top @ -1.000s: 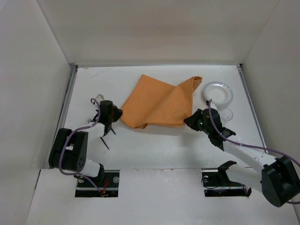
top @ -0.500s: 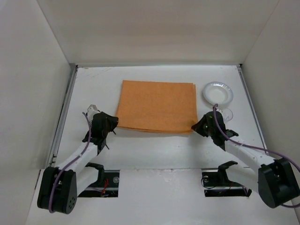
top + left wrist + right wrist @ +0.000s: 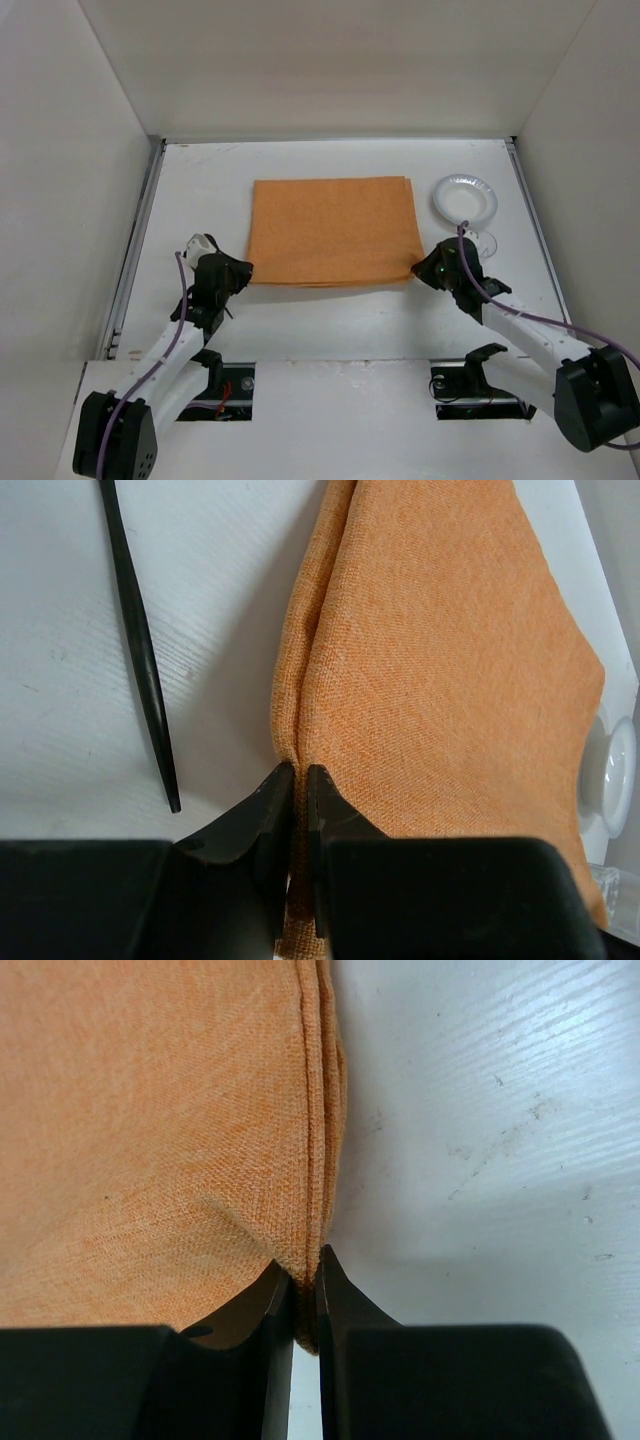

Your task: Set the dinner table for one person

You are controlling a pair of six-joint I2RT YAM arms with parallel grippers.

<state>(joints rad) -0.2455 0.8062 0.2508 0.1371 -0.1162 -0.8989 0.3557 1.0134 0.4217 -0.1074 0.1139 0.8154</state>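
An orange cloth mat (image 3: 332,230) lies spread flat as a rectangle on the white dinner table (image 3: 300,160). My left gripper (image 3: 243,272) is shut on the mat's near-left corner; the left wrist view shows the jaws (image 3: 300,770) pinching a fold of the cloth (image 3: 430,660). My right gripper (image 3: 418,270) is shut on the mat's near-right corner; in the right wrist view the jaws (image 3: 305,1260) clamp the hemmed edge of the cloth (image 3: 150,1110). Both grippers sit a little above the table surface.
A white plate (image 3: 465,198) sits right of the mat, with a clear glass (image 3: 484,243) just nearer, beside my right arm. A thin black utensil (image 3: 140,650) lies on the table left of the mat. Metal rails (image 3: 140,230) run along the table's sides.
The mat went from crumpled and lifted to spread flat. Both grippers drew its near corners apart and toward the near edge, still holding them.
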